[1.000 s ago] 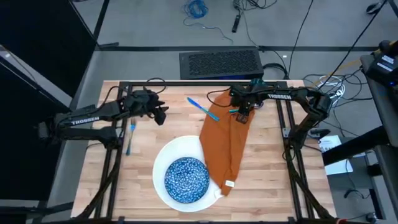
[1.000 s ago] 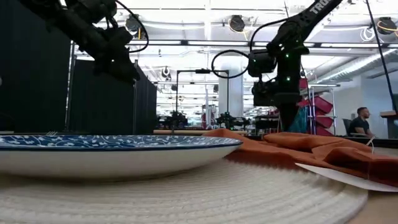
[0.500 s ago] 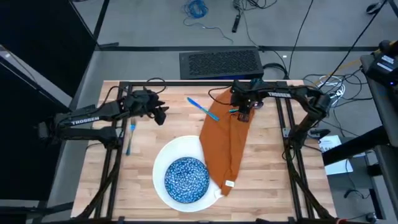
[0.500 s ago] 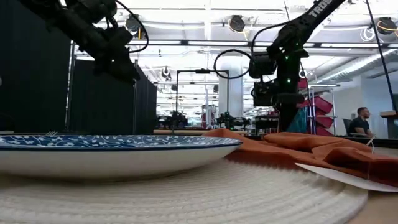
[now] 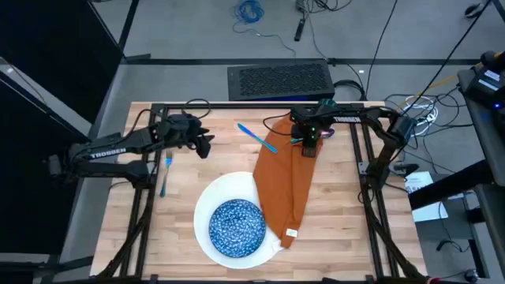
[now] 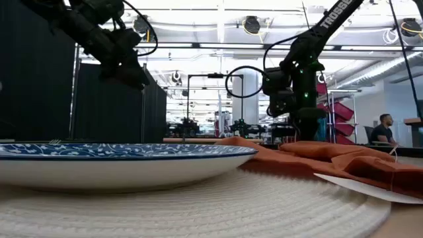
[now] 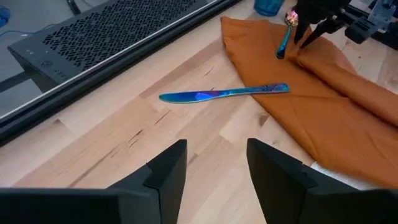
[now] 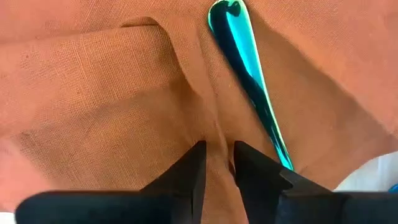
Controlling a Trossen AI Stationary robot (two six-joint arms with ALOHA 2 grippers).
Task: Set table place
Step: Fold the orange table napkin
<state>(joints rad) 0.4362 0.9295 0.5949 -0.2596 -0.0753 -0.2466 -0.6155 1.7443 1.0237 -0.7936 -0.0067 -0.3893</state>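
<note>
My left gripper [image 5: 203, 147] hovers released above the table [image 5: 339, 229], near the fork [image 5: 166, 173]. Plate [image 5: 207, 199] and placemat [image 5: 236, 226] sit centre. My right gripper [image 5: 308, 147], fingers nearly closed, presses the napkin [image 5: 286, 181] beside the spoon [image 8: 249, 81].

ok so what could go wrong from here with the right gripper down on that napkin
The right gripper is down on the orange napkin beside the spoon, fingers nearly together, so it may pinch a fold of cloth and drag the napkin. The knife has one end lying on the napkin edge, so a tug could shift it too.
</note>
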